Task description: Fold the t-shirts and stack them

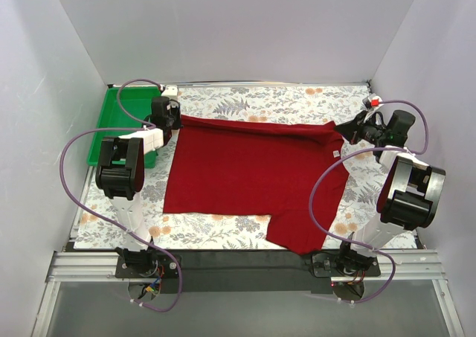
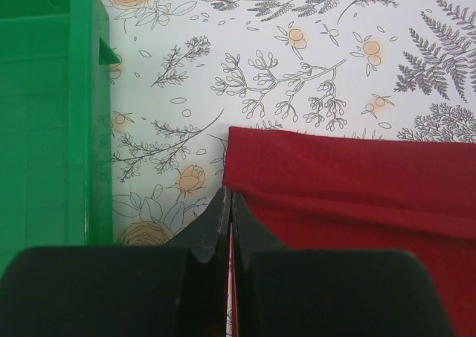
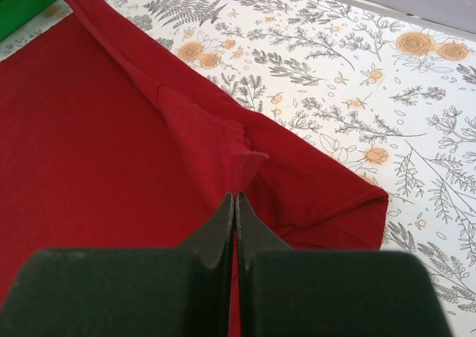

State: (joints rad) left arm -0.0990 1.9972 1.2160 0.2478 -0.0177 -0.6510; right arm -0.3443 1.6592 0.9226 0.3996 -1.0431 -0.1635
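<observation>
Top external: the dark red t-shirt [image 1: 253, 177] lies spread mid-counter [image 1: 223, 236], held at both ends of its far edge, so the first fold looks in hand. Left wrist: left fingers [image 2: 214, 229] together, seemingly pinching cloth beside the green tray [image 2: 44, 129]. Right wrist: right fingers [image 3: 223, 225] clamped on a raised pinch. Next, both should let go of the cloth at the far edge.

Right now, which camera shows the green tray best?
The top external view: nearly the whole green tray shows there, at the far left. The left wrist view catches only one side of the tray, and the right wrist view just a green sliver in its corner.
</observation>
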